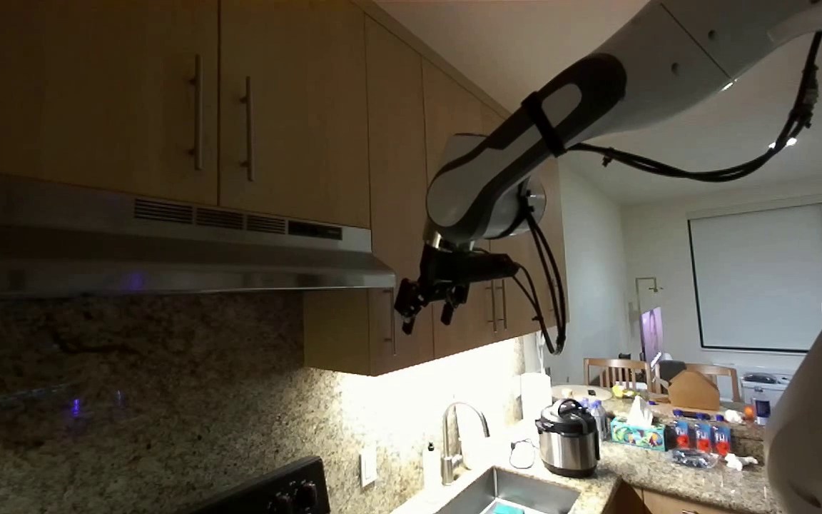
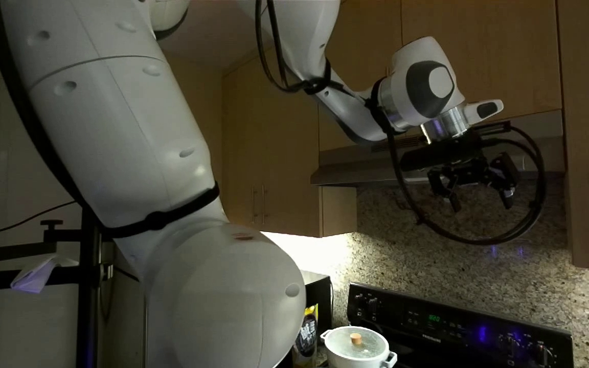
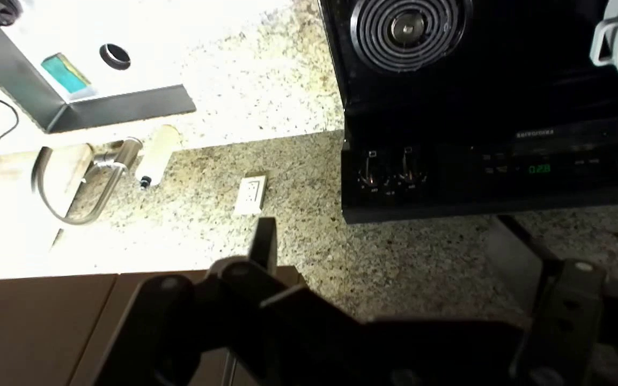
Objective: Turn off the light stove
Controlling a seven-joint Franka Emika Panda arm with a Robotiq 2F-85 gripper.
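The light stove is the wide stainless-steel range hood under the cabinets, seen in both exterior views point(image 1: 168, 275) point(image 2: 356, 173). A dark control strip point(image 1: 315, 230) is on its front face near one end. Its underside and lamp are hidden; the wall just below it looks dark. My black gripper point(image 1: 427, 323) hangs fingers down beside the hood's front corner, near the height of its lower edge. In an exterior view the gripper point(image 2: 481, 204) overlaps the hood; I cannot tell the exact gap. In the wrist view the fingers point(image 3: 387, 230) are wide apart with nothing between them.
Wooden cabinets point(image 1: 297, 93) with bar handles are above and beside the hood. Below are the black stove point(image 3: 480, 69), a white lidded pot point(image 2: 357, 352) and a sink point(image 3: 126, 110) with a faucet point(image 1: 447, 435). Light glows under the neighbouring cabinet. A cable point(image 2: 478, 240) loops around the gripper.
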